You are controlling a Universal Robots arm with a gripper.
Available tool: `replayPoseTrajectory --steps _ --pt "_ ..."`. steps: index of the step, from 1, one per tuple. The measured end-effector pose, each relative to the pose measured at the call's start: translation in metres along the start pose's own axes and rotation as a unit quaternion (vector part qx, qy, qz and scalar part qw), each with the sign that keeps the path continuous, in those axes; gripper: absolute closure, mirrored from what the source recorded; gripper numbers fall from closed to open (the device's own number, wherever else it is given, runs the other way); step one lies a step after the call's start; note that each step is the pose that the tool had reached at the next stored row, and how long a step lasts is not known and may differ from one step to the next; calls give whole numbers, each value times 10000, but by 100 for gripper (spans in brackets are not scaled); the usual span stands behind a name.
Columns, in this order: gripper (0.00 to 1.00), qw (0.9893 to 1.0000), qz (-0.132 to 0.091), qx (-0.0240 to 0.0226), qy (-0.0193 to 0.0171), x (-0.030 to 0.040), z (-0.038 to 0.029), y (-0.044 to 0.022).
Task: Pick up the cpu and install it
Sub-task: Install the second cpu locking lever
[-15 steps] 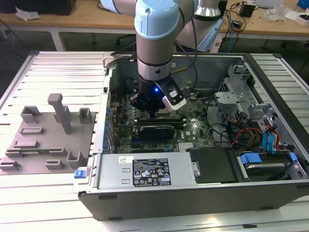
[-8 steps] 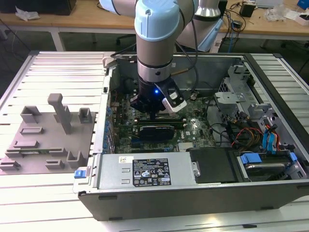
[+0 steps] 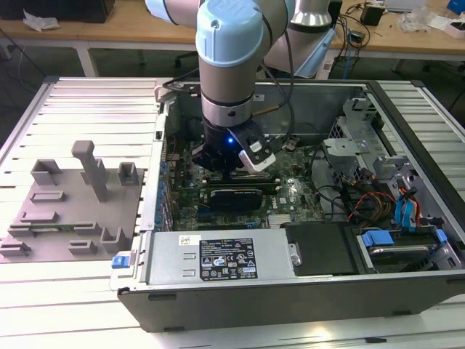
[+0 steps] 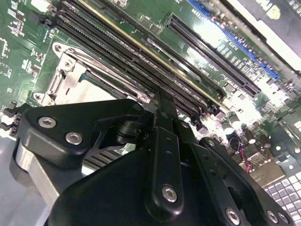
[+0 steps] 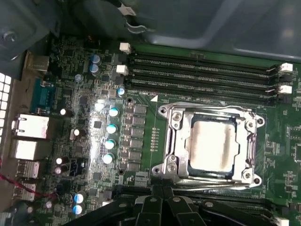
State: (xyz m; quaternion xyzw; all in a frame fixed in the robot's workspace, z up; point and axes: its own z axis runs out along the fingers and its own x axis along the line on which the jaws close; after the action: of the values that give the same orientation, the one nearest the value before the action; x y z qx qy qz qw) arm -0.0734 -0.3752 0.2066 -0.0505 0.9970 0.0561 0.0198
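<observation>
The cpu [image 5: 210,143], a pale silver square, lies flat inside the metal-framed socket [image 5: 171,136] on the green motherboard. In the second wrist view a strip of the cpu [image 4: 94,92] shows inside the socket frame [image 4: 63,77]. My gripper [image 5: 161,192] hovers just beside the socket's edge, close to the memory slots [image 5: 202,75]. Its black fingers [image 4: 163,110] are pressed together, shut, with nothing between them. In the exterior view the gripper [image 3: 227,171] reaches down into the open computer case [image 3: 407,283] over the motherboard.
A grey fixture plate [image 3: 65,211] with upright blocks lies at the exterior view's left on the slatted table. The power supply [image 3: 218,258] fills the case's near side. Drive bays and cables [image 3: 378,196] crowd the exterior view's right. A long black expansion slot [image 4: 211,56] crosses the board.
</observation>
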Motion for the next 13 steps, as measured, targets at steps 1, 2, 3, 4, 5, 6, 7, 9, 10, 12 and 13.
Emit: replayPoseTrajectory --steps 1,2,3,4,5,6,7,9,10,12,13 --pt "89 10000 3 -45 -5 1 2 0" --pt "89 10000 7 -94 -10 2 4 -2" --pt "89 9999 11 -149 -17 4 10 -6" --pt "89 9998 17 -176 -21 7 23 -12" --pt "89 9998 22 -190 -22 11 38 -19" --pt "89 9998 27 -206 -25 16 49 -25" --pt "89 9997 31 -225 -27 19 51 -28" --pt "89 9997 33 -232 -28 19 52 -27" --pt "89 9997 32 -231 -28 19 51 -28" --pt "89 9997 33 -230 -27 19 40 -28" --pt "89 9997 33 -231 -28 18 22 -25"
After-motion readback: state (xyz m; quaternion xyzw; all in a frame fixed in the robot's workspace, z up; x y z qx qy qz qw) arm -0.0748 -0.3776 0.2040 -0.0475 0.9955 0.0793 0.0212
